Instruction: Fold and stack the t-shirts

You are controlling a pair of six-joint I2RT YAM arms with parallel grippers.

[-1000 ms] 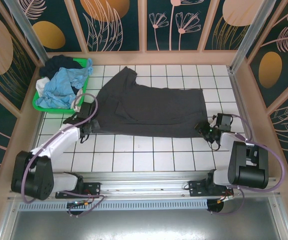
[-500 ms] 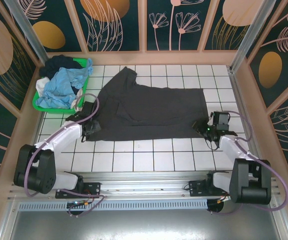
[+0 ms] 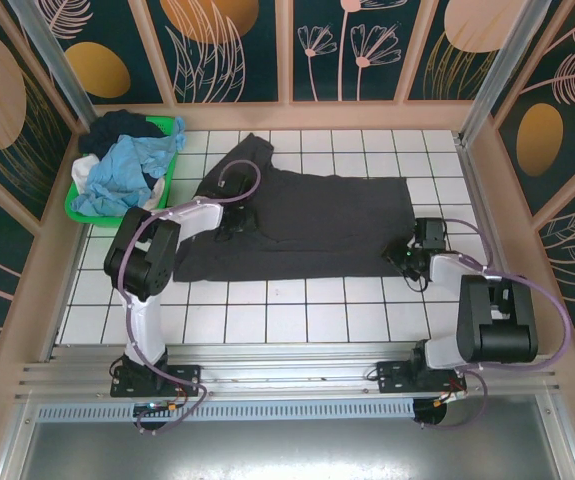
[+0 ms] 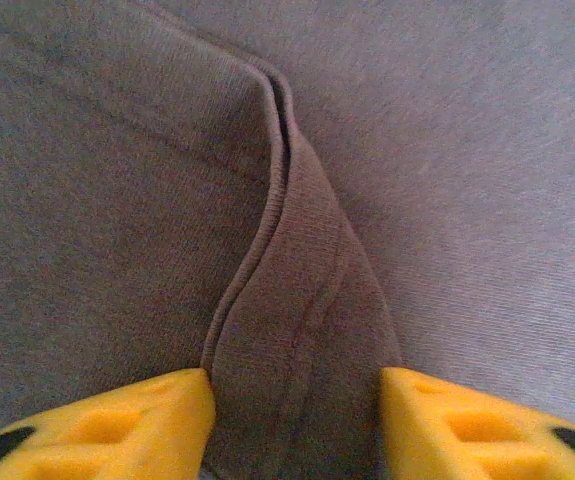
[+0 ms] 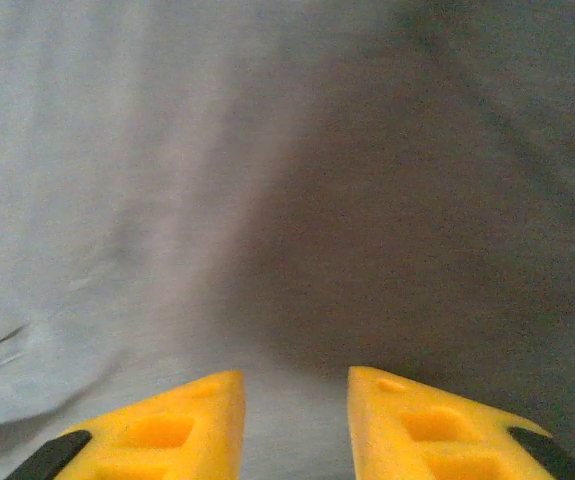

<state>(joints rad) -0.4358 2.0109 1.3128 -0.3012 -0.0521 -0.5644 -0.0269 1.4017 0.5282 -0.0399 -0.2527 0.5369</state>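
Observation:
The charcoal-grey t-shirt (image 3: 317,215) lies spread flat across the middle of the tiled table. My left gripper (image 3: 229,218) rests on its left part, near the sleeve. In the left wrist view that gripper (image 4: 295,388) is open, and a raised fold of the grey cloth (image 4: 302,310) runs between its yellow fingers. My right gripper (image 3: 404,256) sits at the shirt's near right corner. In the right wrist view it (image 5: 295,390) stands open a little, with smooth grey cloth (image 5: 367,220) under and ahead of the fingers. A light blue t-shirt (image 3: 122,170), a dark navy one (image 3: 117,125) and a white one (image 3: 84,172) lie heaped in the basket.
The bright green plastic basket (image 3: 75,208) stands at the far left corner of the table. Patterned walls with wooden frames close in the table (image 3: 267,310) on three sides. White tiles show bare in front of the shirt and to its right.
My left arm swung from the shirt's near left edge up and right onto the shirt, and its jaws opened. The right gripper crept slightly up along the right corner.

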